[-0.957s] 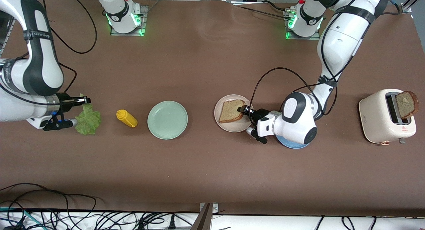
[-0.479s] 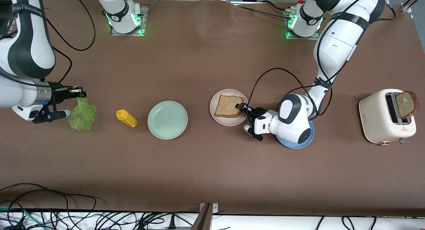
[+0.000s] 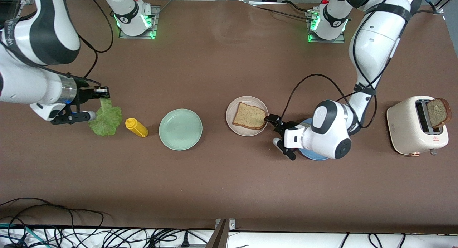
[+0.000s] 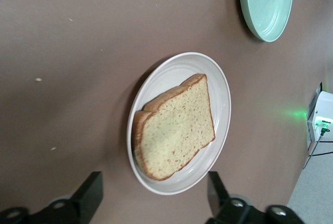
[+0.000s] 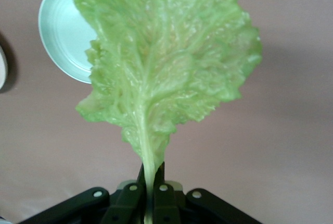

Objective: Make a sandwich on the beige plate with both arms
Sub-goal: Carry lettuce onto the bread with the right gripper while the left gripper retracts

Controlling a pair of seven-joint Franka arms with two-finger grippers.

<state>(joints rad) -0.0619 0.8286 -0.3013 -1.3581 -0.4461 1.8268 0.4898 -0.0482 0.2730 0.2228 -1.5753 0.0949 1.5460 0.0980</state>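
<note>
Front view: lettuce leaf point(image 3: 105, 117) pinched by stem in right gripper point(image 3: 103, 93), hung over table | beige plate point(image 3: 247, 131) with bread slice point(image 3: 249, 116) lies toward left arm's end | left gripper point(image 3: 273, 119) spread wide, empty, beside plate rim

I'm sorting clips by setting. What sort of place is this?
Likely a robotics lab staged as a kitchen: bolted arm bases, loose cables along the table edge, a toaster as prop.

On my tabletop point(image 3: 222, 176), the mint plate point(image 3: 180, 129) is my landmark. The mustard bottle point(image 3: 136, 127) lies beside it, toward my right arm's end. Well off toward my left arm's end stands the toaster point(image 3: 417, 125), with a blue plate point(image 3: 310, 155) between them.
</note>
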